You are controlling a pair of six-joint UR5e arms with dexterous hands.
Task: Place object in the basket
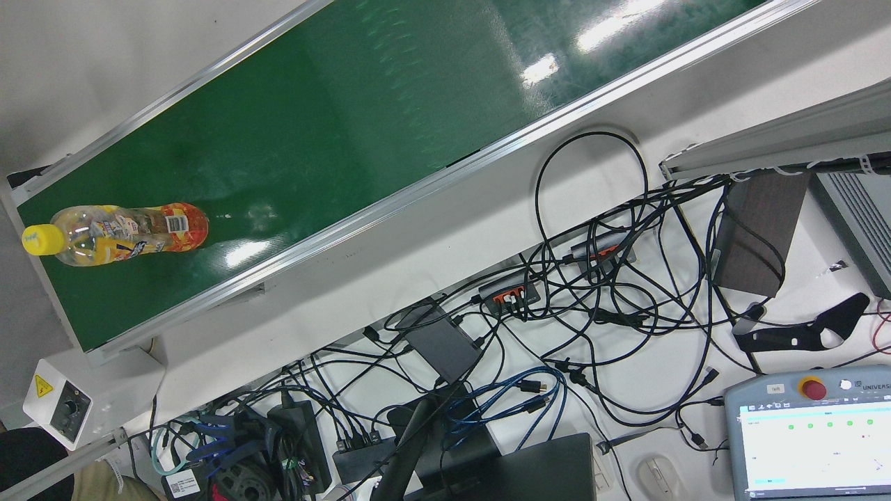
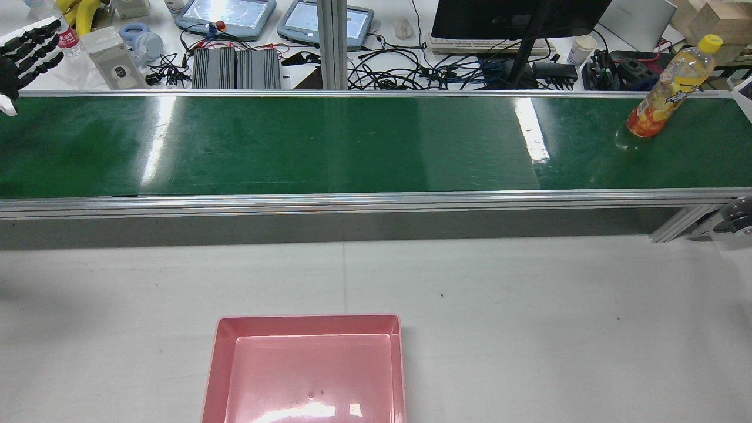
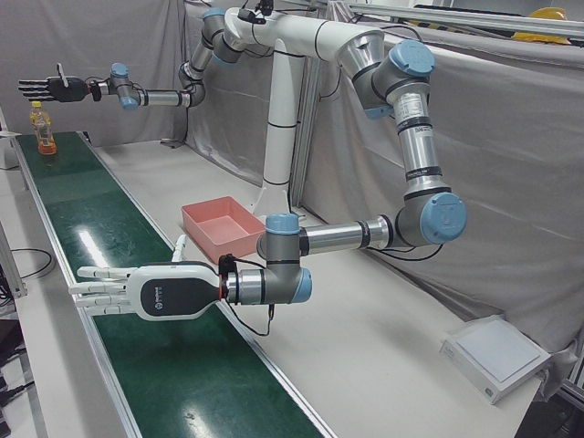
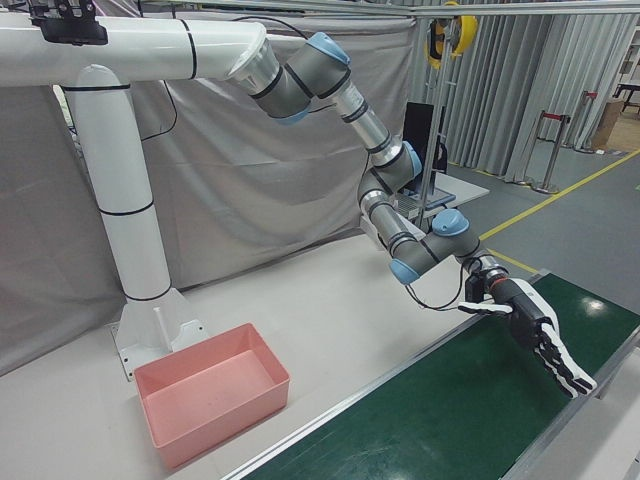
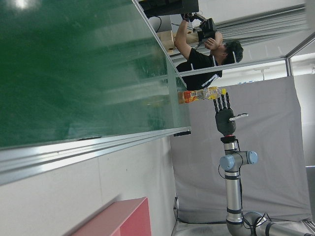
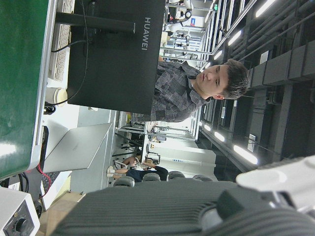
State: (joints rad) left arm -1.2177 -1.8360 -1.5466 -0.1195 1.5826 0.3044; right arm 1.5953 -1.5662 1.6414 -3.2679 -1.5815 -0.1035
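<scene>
An orange drink bottle with a yellow cap (image 2: pixel 670 88) stands upright near one end of the green conveyor belt (image 2: pixel 352 147), well apart from the pink basket (image 2: pixel 220 352) on the white worktop (image 2: pixel 529 323). The right robot hand (image 3: pixel 50 88) hovers near the bottle with fingers spread, holding nothing. The left robot hand (image 3: pixel 137 290) is likewise spread and unladen above the belt's other end.

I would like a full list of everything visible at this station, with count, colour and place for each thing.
bottle: one, yellow cap, orange-yellow label, upright at the belt's right end in the rear view
basket: one, pink, empty, on the white table
conveyor belt: one, green, across the station
teach pendants: two, grey-blue, on the desk behind the belt
monitor: one, black, same desk
left hand: white back, open, above the belt
right hand: open, raised near the bottle
</scene>
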